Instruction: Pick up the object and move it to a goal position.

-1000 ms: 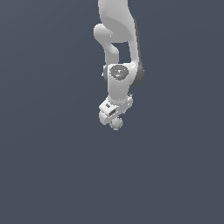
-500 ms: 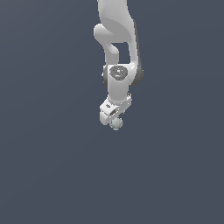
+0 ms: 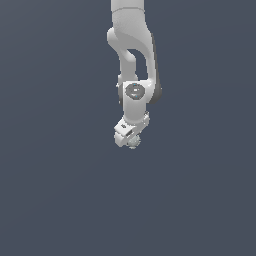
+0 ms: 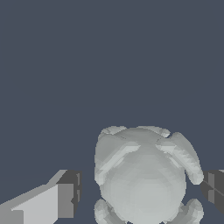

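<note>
In the exterior view the arm (image 3: 134,60) hangs down from twelve o'clock, the gripper (image 3: 131,141) at its lower end near centre. The object (image 3: 133,142) sits between the fingers (image 4: 57,202), gaps on both sides.

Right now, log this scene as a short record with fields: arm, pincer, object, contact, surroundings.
arm: white Panda arm reaching down from the top of the exterior view
pincer: pincer with a finger on either side of the object
object: pale grey, lumpy ball-like object at the pincer's tip
contact: gaps show between fingers and object in the wrist view; grip not confirmed
surroundings: plain dark grey-blue background, nothing else visible
</note>
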Controlling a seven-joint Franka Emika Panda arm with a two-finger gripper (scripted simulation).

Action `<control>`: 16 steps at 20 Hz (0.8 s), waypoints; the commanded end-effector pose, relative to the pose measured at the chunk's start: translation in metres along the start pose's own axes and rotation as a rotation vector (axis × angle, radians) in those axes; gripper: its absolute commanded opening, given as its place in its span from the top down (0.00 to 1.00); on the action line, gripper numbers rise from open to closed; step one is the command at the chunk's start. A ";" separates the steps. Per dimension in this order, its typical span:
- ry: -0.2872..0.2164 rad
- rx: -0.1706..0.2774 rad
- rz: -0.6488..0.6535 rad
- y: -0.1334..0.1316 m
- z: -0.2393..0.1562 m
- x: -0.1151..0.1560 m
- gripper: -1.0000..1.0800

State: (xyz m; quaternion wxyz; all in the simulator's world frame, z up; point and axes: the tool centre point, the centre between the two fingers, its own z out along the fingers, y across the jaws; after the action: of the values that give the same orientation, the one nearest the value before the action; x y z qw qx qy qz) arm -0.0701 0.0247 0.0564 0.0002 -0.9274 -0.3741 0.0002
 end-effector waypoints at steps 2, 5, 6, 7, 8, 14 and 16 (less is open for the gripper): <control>0.000 0.000 -0.001 0.000 0.013 0.000 0.04; 0.000 0.000 -0.001 0.001 0.017 0.000 0.04; 0.000 0.000 -0.001 0.001 0.017 0.000 0.04; 0.000 0.000 -0.001 0.001 0.017 0.000 1.00; 0.000 0.000 -0.001 0.001 0.017 0.000 1.00; 0.000 0.000 -0.001 0.001 0.017 0.000 1.00; 0.000 0.000 -0.001 0.001 0.017 0.000 1.00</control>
State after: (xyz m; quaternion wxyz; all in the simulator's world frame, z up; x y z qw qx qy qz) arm -0.0691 0.0237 0.0403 -0.0004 -0.9274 -0.3741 -0.0005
